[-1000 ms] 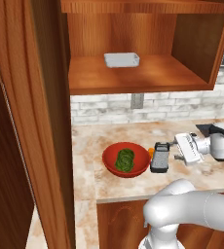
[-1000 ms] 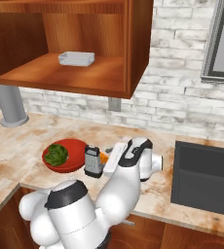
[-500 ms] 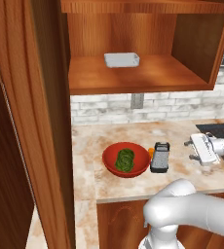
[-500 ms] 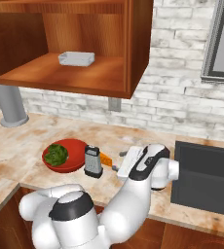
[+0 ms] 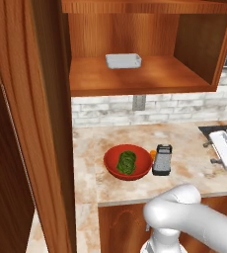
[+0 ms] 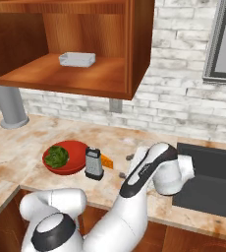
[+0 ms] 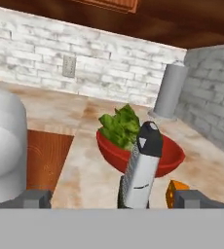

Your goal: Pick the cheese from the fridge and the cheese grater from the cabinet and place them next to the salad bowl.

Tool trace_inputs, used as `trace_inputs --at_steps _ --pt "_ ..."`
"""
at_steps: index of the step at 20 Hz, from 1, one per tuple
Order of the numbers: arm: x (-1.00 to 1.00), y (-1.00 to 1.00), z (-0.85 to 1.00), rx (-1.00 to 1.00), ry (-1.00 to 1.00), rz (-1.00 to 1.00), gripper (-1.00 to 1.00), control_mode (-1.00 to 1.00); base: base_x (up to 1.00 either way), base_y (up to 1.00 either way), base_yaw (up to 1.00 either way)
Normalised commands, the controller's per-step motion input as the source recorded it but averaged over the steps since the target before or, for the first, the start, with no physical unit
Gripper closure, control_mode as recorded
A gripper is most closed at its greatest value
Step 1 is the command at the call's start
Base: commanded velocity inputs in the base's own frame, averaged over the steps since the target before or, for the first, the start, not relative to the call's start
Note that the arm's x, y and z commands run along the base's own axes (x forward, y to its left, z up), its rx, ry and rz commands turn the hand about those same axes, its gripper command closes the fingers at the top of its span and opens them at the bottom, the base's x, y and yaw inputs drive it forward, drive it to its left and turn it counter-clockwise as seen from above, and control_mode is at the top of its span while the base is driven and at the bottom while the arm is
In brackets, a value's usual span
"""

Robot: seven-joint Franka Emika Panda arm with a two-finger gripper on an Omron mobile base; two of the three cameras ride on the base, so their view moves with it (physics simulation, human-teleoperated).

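Two task pieces stand beside the salad bowl (image 5: pixel 128 161) on the counter (image 5: pixel 189 148).

My claw (image 7: pixel 112 197) holds nothing: its two dark tips sit wide apart at the bottom of the hand view, with the cheese grater (image 7: pixel 142 168) between them and farther off. The cheese grater is a tapered silver-grey metal box with a black top and black base, upright, just beside the red bowl's rim on the side toward the sink (image 6: pixel 208 177). The cheese (image 6: pixel 106 161), a small orange wedge, lies on the counter just beside the grater. Green leaves fill the bowl, which sits around the middle of the counter's depth. A white tray (image 5: pixel 123 61) rests on the open shelf of the cabinet (image 5: pixel 135 74) above.
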Motion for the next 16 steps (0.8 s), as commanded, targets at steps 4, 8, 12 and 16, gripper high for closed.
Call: trace_inputs --at_steps 4,8,12,16 --pt "-0.37 0.00 0.60 -0.64 -0.06 0.14 -1.00 -1.00 0.00 0.00 0.00" --pt "-0.40 0.00 0.47 -0.68 -0.07 0.19 -1.00 -1.00 0.00 0.00 0.00" --pt "-0.58 0.00 0.44 -0.71 -0.21 0.24 -1.00 -1.00 0.00 0.00 0.00" --pt "-0.70 0.00 0.44 -0.60 -0.27 0.39 -1.00 -1.00 0.00 0.00 0.00"
